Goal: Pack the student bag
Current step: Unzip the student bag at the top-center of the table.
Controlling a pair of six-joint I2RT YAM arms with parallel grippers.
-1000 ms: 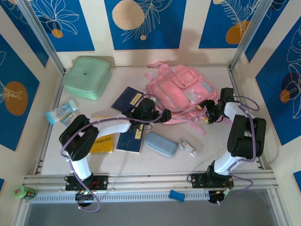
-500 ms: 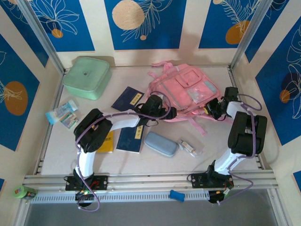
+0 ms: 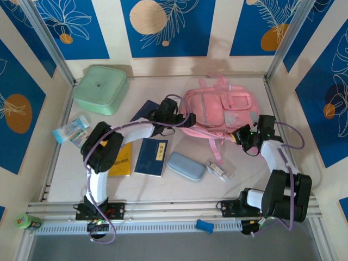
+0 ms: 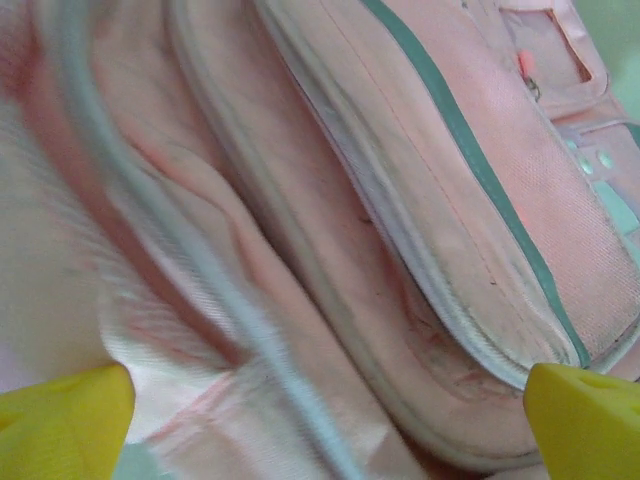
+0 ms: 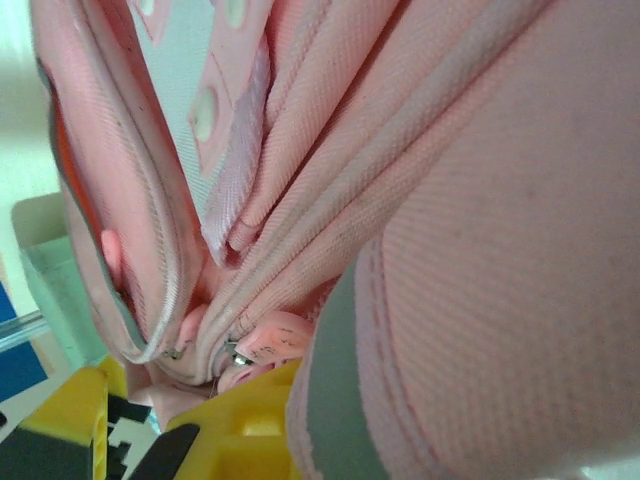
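Because it is the biggest thing on the table (image 3: 244, 179), the student bag (image 3: 220, 109) comes first. It lies flat at the back of the table, a little right of the middle. Its front pockets face up and its straps trail toward the arms. It is made of soft, floppy cloth and looks light and not very full. It will likely sag and fold when lifted, and slide when pushed. The best places to grab look like a strap, the top loop or the thick edge by the zip, not the flat front.

Next in size, the mint-green box (image 3: 100, 89) sits in the far left corner, well apart from the bag. A navy booklet (image 3: 152, 156) and a yellow booklet (image 3: 122, 161) lie flat by the left arm. A grey-blue case (image 3: 186, 166) lies just beside the navy booklet, in front of the bag.

The left gripper (image 3: 175, 118) is at the bag's left edge. Its jaws stand wide apart, with pink cloth between them, and they squeeze nothing. The right gripper (image 3: 241, 136) is at the bag's near right corner. It is closed tight, and pink cloth bunches against its yellow finger, so it seems to pinch the bag's edge.
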